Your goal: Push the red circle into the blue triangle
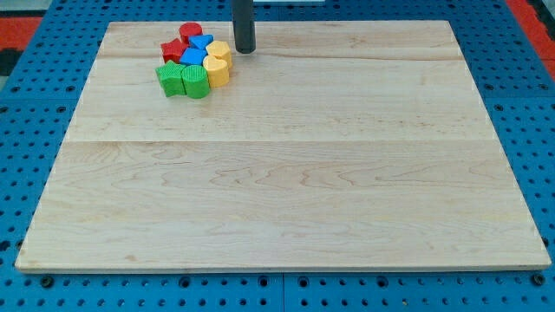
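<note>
The red circle [191, 32] sits at the top of a tight cluster of blocks near the view's top left of the wooden board [286, 147]. A blue block [202, 42] lies just below it and the blue triangle [192, 57] sits against the red circle's lower right. A red star-like block [173, 49] is at the cluster's left. My tip [245, 50] stands just right of the cluster, a short gap from the yellow blocks, not touching any block.
Two yellow blocks [218, 52] [217, 71] form the cluster's right side. Two green blocks [170, 79] [197, 83] form its bottom. A blue pegboard [35, 130] surrounds the board.
</note>
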`<state>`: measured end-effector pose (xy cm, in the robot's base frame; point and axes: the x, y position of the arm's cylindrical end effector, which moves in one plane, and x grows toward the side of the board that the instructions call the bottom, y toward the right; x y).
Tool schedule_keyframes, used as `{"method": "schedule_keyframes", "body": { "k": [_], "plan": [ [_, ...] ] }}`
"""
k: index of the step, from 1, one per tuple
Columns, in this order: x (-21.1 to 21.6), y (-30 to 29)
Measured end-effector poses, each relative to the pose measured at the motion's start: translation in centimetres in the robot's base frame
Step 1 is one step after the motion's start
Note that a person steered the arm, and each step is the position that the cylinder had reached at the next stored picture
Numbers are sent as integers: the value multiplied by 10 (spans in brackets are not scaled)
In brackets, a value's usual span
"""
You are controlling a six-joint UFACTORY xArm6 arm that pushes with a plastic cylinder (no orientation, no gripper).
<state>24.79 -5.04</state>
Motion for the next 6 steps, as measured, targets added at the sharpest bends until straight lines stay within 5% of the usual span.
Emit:
{"method": "schedule_keyframes", "body": {
  "k": [1,4,5,6],
  "plan": [
    [-47,1],
    [-55,-93],
    [-30,-93],
    [-20,-10]
  ]
}}
